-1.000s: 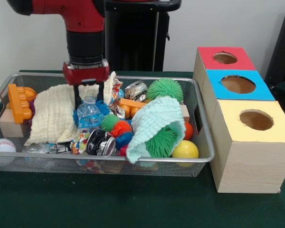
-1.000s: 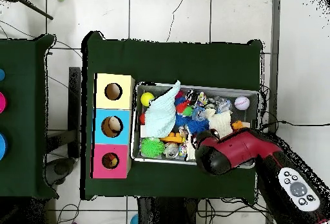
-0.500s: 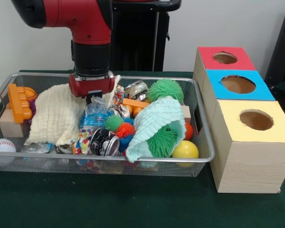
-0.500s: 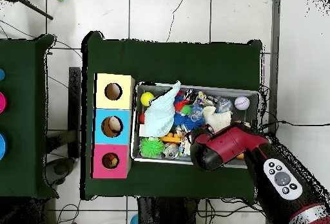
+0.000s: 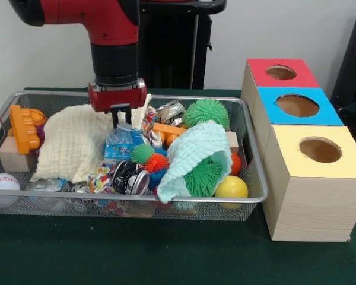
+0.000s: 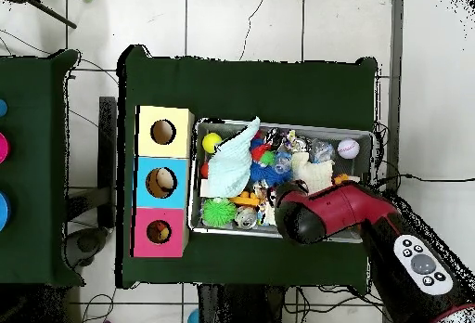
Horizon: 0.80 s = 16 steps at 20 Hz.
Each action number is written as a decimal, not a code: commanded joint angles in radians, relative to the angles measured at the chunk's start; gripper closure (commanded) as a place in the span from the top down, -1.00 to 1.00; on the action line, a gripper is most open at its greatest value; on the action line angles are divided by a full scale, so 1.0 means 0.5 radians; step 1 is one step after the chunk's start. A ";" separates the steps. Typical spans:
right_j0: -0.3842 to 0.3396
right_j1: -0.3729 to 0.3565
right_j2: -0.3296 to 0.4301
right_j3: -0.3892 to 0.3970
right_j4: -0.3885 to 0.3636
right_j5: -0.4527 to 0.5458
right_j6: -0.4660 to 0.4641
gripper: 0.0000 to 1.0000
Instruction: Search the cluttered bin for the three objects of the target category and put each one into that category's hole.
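Note:
A wire bin (image 5: 166, 200) holds mixed clutter. My gripper (image 5: 121, 119) reaches down into its back middle and is shut on a blue spiky ball just behind the neck of a small clear water bottle (image 5: 118, 145) with a blue label. The bottle leans among small spiky balls (image 5: 148, 159) and a crushed can (image 5: 128, 177). To the right stand three boxes, each with a hole in its top: red (image 5: 261, 66), blue (image 5: 274, 96) and yellow (image 5: 308, 196). In the overhead view the arm (image 6: 320, 215) hides the gripper above the bin (image 6: 306, 126).
A cream cloth (image 5: 68, 142) lies left of the bottle and a mint cloth (image 5: 196, 148) covers a green spiky ball on the right. Another green spiky ball (image 5: 206, 111), a yellow ball (image 5: 231, 187), a baseball (image 5: 3, 181) and an orange toy (image 5: 24, 127) also lie in the bin.
The gripper dropped behind the bottle, narrowed around a blue spiky ball and has risen slightly. The bottle has shifted a little to the right.

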 commanded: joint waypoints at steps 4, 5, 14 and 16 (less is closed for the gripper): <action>0.005 -0.385 0.231 0.214 0.735 0.407 0.012 -1.00; 0.004 -0.425 0.245 0.245 0.802 0.422 0.018 -1.00; 0.078 -0.575 0.219 0.335 1.094 0.452 0.025 -1.00; 0.095 -0.576 0.206 0.334 1.122 0.443 0.026 -1.00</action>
